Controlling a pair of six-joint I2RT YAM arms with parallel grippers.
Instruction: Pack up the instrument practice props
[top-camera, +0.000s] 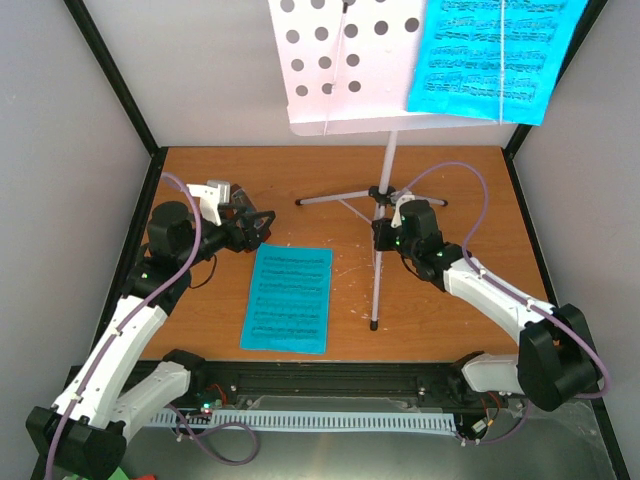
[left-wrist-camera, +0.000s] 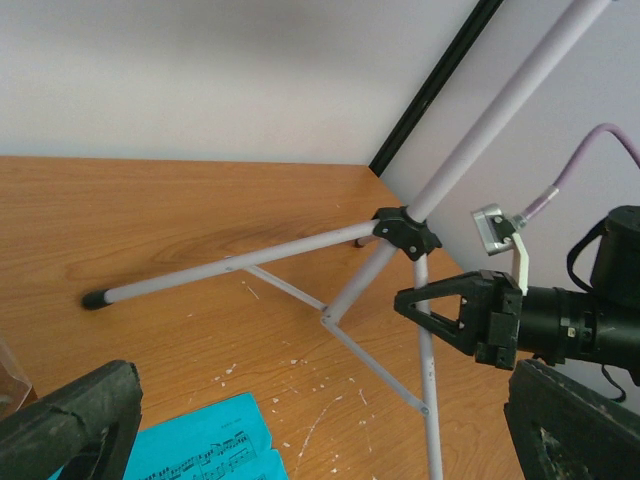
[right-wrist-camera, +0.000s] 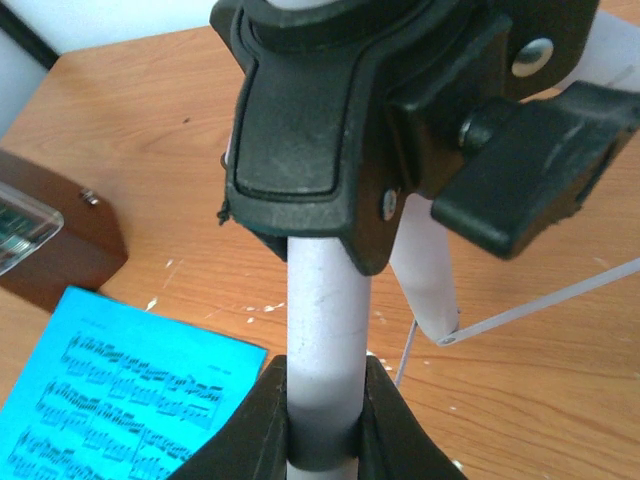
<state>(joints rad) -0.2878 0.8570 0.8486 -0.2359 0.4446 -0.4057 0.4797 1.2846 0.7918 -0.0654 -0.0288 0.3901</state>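
Across the back half of the wooden worktop (top-camera: 450, 320) stands the pale silver music stand (top-camera: 388, 160). It is built of round metal tubes: three splayed legs, thin braces and a black plastic hub (left-wrist-camera: 405, 232). Its perforated desk (top-camera: 330, 60), a flat sheet with round holes, is cut off by the upper edge of the top view. The upper sheet-music page (top-camera: 490, 55), cyan with black print, covers the right part of the desk; its top is likewise cut off. The lower sheet-music page (top-camera: 288, 298), also cyan, lies flat on the worktop, left of centre and toward the near edge.

Right gripper (right-wrist-camera: 325, 430): closed on the stand's tube just below the hub, with one black finger (right-wrist-camera: 250, 430) pressed to each side. A black clamp knob (right-wrist-camera: 520, 190) projects from the hub.

Left gripper (left-wrist-camera: 320, 430): jaws fully apart, holding nothing, over the back-left part of the worktop and facing the stand's legs.

Metronome (right-wrist-camera: 55, 240): dark red-brown body with a clear cover, seated on the worktop at a corner of the lower page. Contact with the page cannot be determined. Only part of it shows, at the left edge of the right wrist view. It is partly hidden by the left gripper in the top view.
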